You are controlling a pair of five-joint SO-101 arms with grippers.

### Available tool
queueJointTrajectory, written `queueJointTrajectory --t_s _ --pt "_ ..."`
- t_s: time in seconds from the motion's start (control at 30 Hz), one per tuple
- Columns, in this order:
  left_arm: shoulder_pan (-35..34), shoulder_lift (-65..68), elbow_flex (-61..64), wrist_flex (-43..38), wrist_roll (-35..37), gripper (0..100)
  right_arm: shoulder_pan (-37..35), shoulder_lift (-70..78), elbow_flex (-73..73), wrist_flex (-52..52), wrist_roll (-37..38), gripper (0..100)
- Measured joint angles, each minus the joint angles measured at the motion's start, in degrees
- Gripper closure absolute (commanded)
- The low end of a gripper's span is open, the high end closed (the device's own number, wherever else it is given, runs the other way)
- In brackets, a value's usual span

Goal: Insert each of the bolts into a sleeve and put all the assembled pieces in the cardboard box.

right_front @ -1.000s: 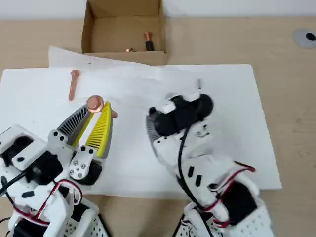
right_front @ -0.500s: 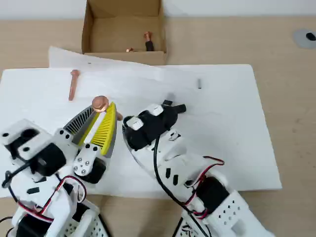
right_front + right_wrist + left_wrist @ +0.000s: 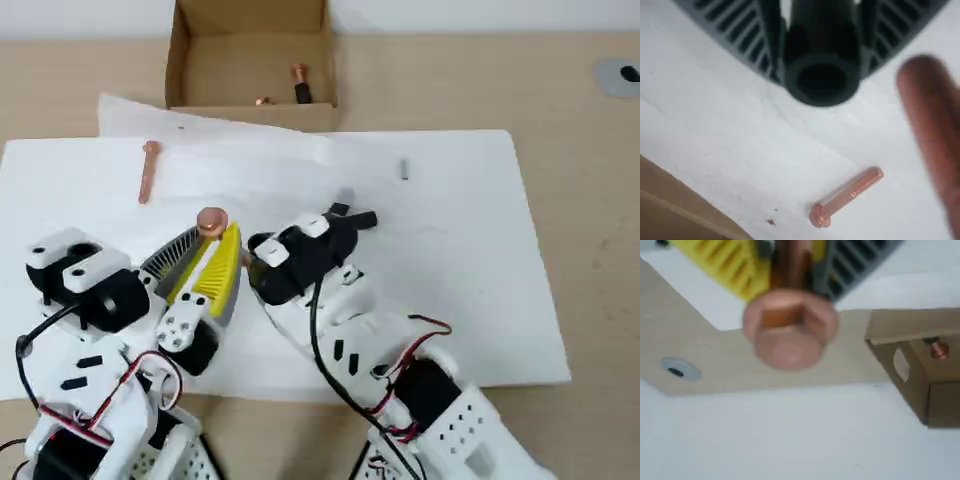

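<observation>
Left tool pinches a bolt, right tool pinches a sleeve, not joined yet; two pieces are in the box, another bolt waits.

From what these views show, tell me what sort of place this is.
Likely a lab workbench for robot assembly: a wooden table under white paper, the left gripper holding a copper bolt, the right gripper a black sleeve, and a cardboard box.

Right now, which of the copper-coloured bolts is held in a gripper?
The copper-coloured hex-head bolt clamped in the left gripper. A second copper bolt lies flat on the white paper sheet, and two more bolts sit inside the brown cardboard box.
</observation>
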Motion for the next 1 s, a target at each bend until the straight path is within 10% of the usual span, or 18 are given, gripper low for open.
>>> queueJointTrajectory --t_s 1.0 --pt "-2.3 0.1 9.1 -10.7 0.1 99 -0.2 0.0 0.1 -1.3 0.0 98.9"
